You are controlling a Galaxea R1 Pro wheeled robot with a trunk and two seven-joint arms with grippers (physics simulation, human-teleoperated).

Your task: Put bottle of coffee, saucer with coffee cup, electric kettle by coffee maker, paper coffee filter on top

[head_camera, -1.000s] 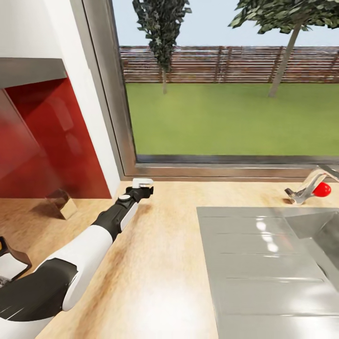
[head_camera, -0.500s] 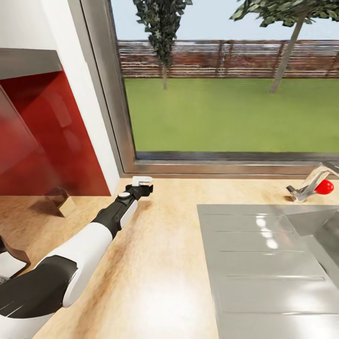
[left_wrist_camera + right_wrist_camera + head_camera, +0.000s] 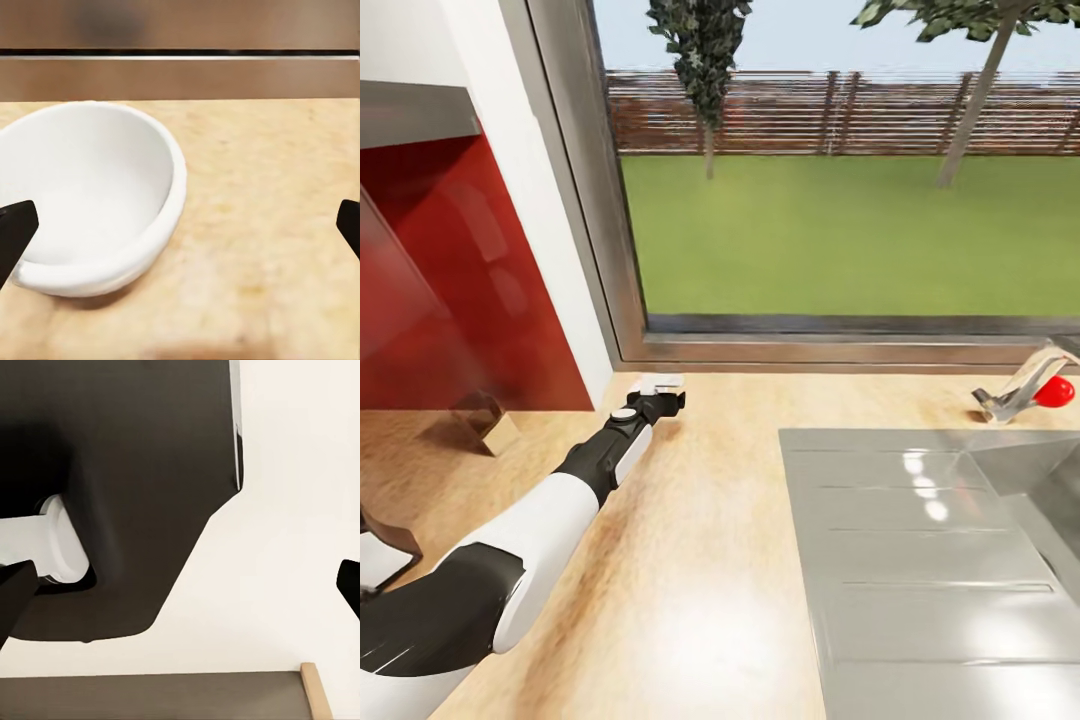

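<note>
Reaching far across the countertop (image 3: pixel 690 560), our left hand (image 3: pixel 663 392) sat spread wide, grasping nothing; coffee cup (image 3: pixel 86 199) between its fingers, near the window. Risk: closing off-centre could tip it. Right hand (image 3: pixel 180 585): released.

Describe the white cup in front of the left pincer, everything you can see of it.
The coffee cup is plain glossy white, ceramic-looking, with a thick rounded rim and an empty interior. No handle shows from the wrist view. It rests on the wood-grain kitchen countertop at the back, close to the window frame. In the wrist view it lies tilted, mouth turned toward the camera. The left pincer is open; one dark fingertip overlaps the cup's side, but contact is unclear.
</note>
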